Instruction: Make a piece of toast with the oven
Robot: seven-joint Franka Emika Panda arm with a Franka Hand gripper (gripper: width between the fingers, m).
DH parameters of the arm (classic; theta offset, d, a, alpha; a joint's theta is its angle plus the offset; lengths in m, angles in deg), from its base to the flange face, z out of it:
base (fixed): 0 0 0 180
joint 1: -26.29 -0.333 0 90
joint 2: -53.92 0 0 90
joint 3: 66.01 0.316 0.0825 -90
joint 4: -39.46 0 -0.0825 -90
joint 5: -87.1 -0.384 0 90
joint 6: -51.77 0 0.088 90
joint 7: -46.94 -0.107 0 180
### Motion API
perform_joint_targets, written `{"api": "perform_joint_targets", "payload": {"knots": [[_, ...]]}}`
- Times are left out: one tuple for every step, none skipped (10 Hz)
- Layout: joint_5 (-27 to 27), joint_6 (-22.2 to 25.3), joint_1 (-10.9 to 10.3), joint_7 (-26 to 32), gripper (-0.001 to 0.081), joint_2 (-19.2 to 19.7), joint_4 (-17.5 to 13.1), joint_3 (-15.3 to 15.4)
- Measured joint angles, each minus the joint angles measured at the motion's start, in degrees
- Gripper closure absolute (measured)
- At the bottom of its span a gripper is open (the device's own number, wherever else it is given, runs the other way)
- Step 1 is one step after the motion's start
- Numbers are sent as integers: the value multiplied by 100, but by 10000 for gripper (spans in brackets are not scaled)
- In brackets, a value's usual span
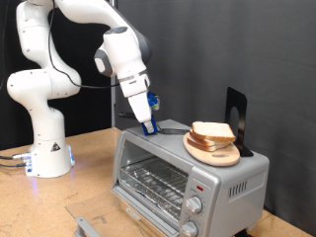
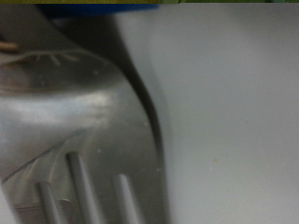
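Note:
The silver-grey oven (image 1: 237,178) stands at the exterior view's lower right. Its front door (image 1: 89,221) is folded down open, and the wire rack (image 1: 153,183) inside shows bare. Two round knobs (image 1: 195,205) sit at its right. My gripper (image 1: 149,125) has blue-tipped fingers and is down at the back left edge of the oven's top, touching or nearly touching it. A metal utensil's handle shows between the fingers. The wrist view is blurred and filled by a slotted metal utensil on the oven's top (image 2: 75,131). No single piece of toast shows apart from the pile.
A pile of bread slices (image 1: 212,131) lies on a round wooden plate (image 1: 213,155) on the oven's top. A black upright stand (image 1: 235,114) is behind it. The arm's white base (image 1: 44,148) stands on the wooden table at the left.

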Motion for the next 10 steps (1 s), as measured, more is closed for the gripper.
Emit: {"api": "perform_joint_targets", "payload": {"knots": [[0,-11,0,0,227,18,-7,2],[-1,-31,0,0,227,37,-13,7],[-1,-51,0,-6,411,45,-26,21],[-1,-60,0,-9,417,46,-28,31],[-1,-61,0,-10,417,46,-28,37],[-1,-61,0,-12,417,46,-29,43],[-1,-61,0,-20,417,46,-30,49],[-1,-61,0,-29,417,47,-31,56],[-1,-61,0,-58,417,47,-33,62],[3,-86,9,-146,417,49,-33,89]]}}
